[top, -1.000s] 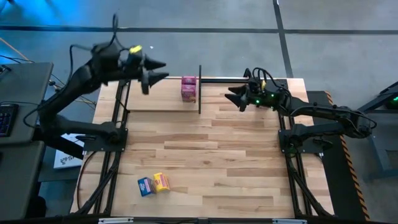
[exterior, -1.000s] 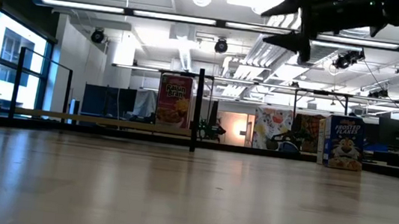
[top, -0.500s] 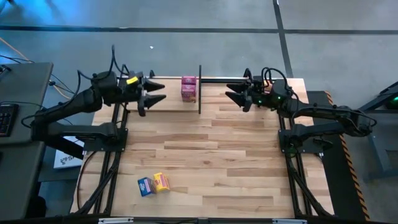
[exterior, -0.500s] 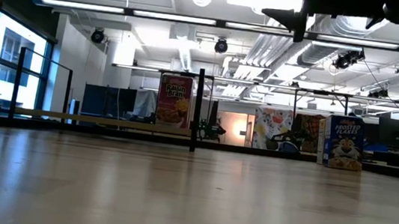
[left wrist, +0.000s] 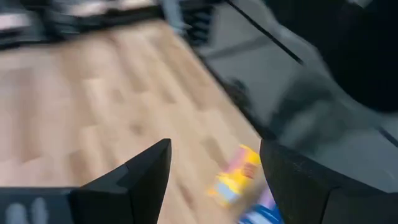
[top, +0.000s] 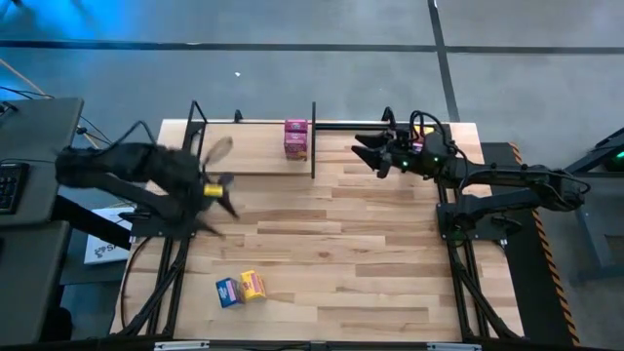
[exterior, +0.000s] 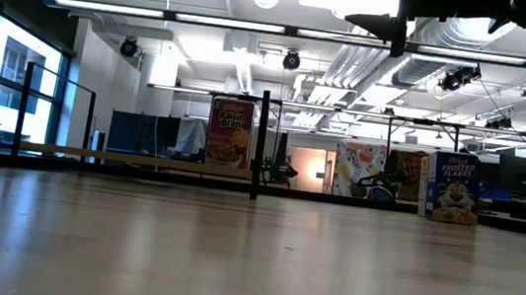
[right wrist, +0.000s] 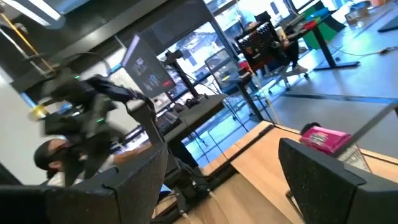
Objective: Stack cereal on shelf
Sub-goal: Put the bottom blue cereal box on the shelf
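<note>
Left claw (top: 216, 198) over the left part of the desk (top: 370, 253), between the shelf (top: 253, 156) at the far edge and the boxes near the front; blurred from above, yet shown clearly open in the left wrist view, the two dark fingers (left wrist: 140, 171) spread wide with bare planks between them and nothing held. Just past those fingers, a yellow cereal box (left wrist: 235, 175) standing on the desk with a blue cereal box (left wrist: 264, 211) touching it. Same pair from above near the front left of the desk: blue cereal box (top: 228, 292) on the left, yellow cereal box (top: 253, 285) pressed against its right side. Magenta-pink cereal box (top: 295, 138) standing on the pale shelf board, just left of the black upright post (top: 313, 141) at the shelf's right end. Right claw (top: 368, 149) raised near the far right of the desk, pointing toward that post, open and empty, fingers (right wrist: 134, 180) well apart in the right wrist view, with the pink box (right wrist: 326, 138) visible beyond them. In the low view, another blue box (exterior: 452, 188) upright far off on the right.
</note>
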